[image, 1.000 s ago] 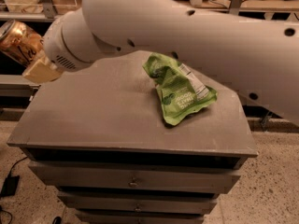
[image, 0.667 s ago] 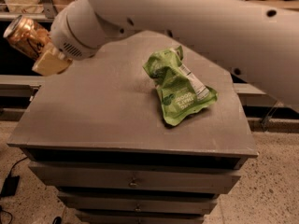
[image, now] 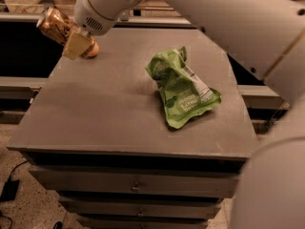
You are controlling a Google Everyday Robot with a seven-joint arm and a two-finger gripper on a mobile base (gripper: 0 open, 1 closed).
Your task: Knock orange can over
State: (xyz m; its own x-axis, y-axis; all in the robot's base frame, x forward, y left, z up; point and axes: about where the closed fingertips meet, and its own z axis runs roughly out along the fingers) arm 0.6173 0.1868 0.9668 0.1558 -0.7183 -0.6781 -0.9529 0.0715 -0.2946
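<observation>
The orange can [image: 52, 25], coppery with dark lettering, hangs tilted in the air above the cabinet's far-left corner. My gripper [image: 67, 35] is shut on it; one cream finger pad [image: 77, 45] shows below the can, and the white wrist rises behind it. The can's top end points up and to the left. The other finger is hidden behind the can.
The can's rounded orange bottom end shows over the grey cabinet top [image: 109, 113], partly hidden behind the finger pad. A crumpled green snack bag [image: 183, 87] lies right of centre. My white arm spans the top and right side. Drawers face front below.
My gripper has carried the can to the right and farther back, from beyond the cabinet's left edge to above its far-left corner. The bag has not moved.
</observation>
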